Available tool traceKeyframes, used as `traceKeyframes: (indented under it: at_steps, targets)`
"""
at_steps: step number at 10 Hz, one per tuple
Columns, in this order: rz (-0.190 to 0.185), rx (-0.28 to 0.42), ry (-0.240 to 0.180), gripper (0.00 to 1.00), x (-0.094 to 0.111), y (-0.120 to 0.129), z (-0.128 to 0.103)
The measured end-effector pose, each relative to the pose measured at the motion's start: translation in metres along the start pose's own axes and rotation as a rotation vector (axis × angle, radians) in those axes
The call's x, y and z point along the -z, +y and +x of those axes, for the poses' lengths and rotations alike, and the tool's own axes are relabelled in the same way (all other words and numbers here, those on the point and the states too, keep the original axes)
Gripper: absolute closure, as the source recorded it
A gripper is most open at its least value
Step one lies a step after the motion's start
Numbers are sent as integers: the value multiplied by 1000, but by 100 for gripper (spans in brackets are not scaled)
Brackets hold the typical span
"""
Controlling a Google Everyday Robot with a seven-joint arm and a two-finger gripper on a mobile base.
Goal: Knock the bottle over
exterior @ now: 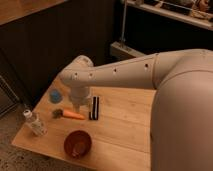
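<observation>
Bottle [35, 123] upright, tool [78, 106] over carrot [75, 115]

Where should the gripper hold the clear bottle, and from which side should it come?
Probably around its straight body, below the narrow neck, coming level from the carrot side. The bottle stands upright near the table edge, and the gripper hangs above the carrot.
</observation>
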Motion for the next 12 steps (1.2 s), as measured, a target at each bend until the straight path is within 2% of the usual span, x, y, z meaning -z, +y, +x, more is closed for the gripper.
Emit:
traceKeyframes:
  at_steps: [3, 4, 9, 12]
  targets:
    - [25, 0, -27, 97, 0, 1, -1]
    - [31, 5, -33, 100, -1, 5, -2]
    - [36, 1, -37, 100, -7, 18, -14]
    - [48, 34, -35, 100, -12, 37, -19]
